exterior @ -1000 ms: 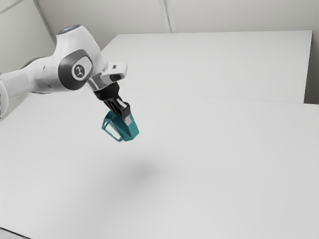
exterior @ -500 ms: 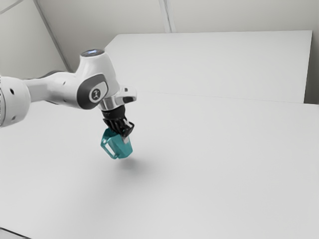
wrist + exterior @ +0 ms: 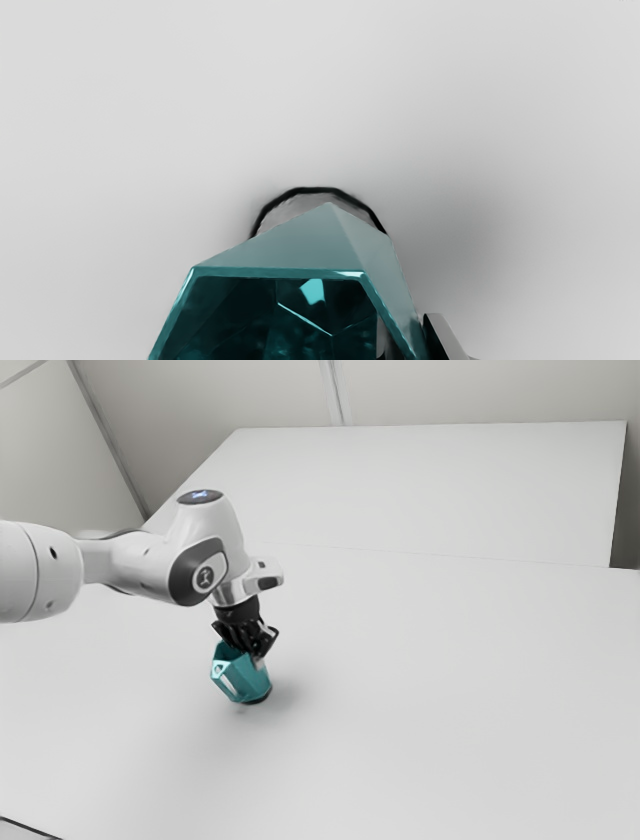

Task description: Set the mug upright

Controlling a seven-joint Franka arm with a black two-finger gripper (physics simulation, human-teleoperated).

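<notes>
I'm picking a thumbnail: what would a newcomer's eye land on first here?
Probably the faceted teal mug, tilted in the black gripper at the pale table, left of centre in the exterior view. Next, the bulky white arm reaching in from that view's left.

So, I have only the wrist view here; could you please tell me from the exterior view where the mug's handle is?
Observer: The handle is on the side of the mug toward the exterior view's left.
Operator: Thank you, and from which side does the arm reach in?
Observer: The arm comes in from the exterior view's left, with the gripper pointing down at the mug's rim.
Operator: Which way does the mug lean over there, please?
Observer: It tilts toward the exterior view's left: its rim lies farther that way than its dark base.
</notes>
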